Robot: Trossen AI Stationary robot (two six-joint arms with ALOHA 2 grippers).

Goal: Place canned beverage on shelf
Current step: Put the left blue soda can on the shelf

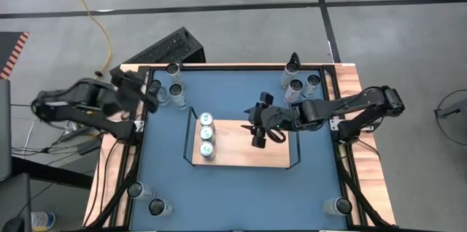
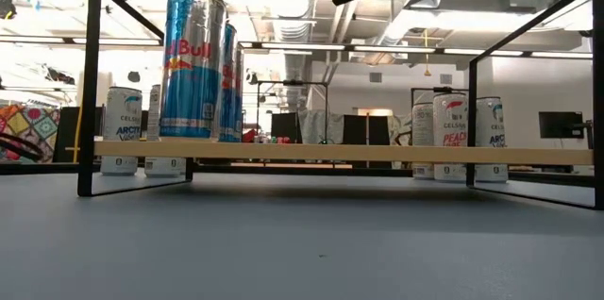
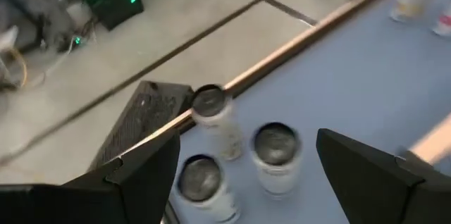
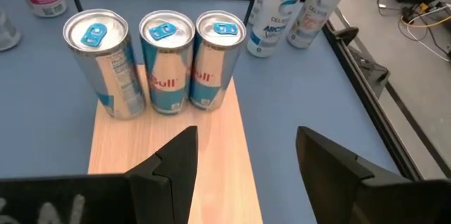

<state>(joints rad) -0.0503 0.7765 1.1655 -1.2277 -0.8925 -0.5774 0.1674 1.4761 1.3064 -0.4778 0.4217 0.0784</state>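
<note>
The shelf point(image 1: 248, 155), a light-wood board in a black wire frame, stands mid-table. Three blue-and-silver canned beverages point(image 1: 206, 135) stand upright in a row at its left end, also seen in the right wrist view point(image 4: 165, 58) and the low view point(image 2: 193, 64). My right gripper point(image 1: 252, 124) hovers above the board's middle, to the right of the row. Its fingers point(image 4: 246, 136) are open and have nothing between them. My left gripper point(image 1: 153, 92) hangs open over the table's far left corner, above three pale cans point(image 3: 275, 153) that stand on the blue tabletop.
More cans stand at the far right corner point(image 1: 300, 86) and along the near edge, left point(image 1: 146, 199) and right point(image 1: 339, 205). A black box point(image 1: 164, 48) lies beyond the far left edge. The board's right part point(image 4: 211, 153) is bare.
</note>
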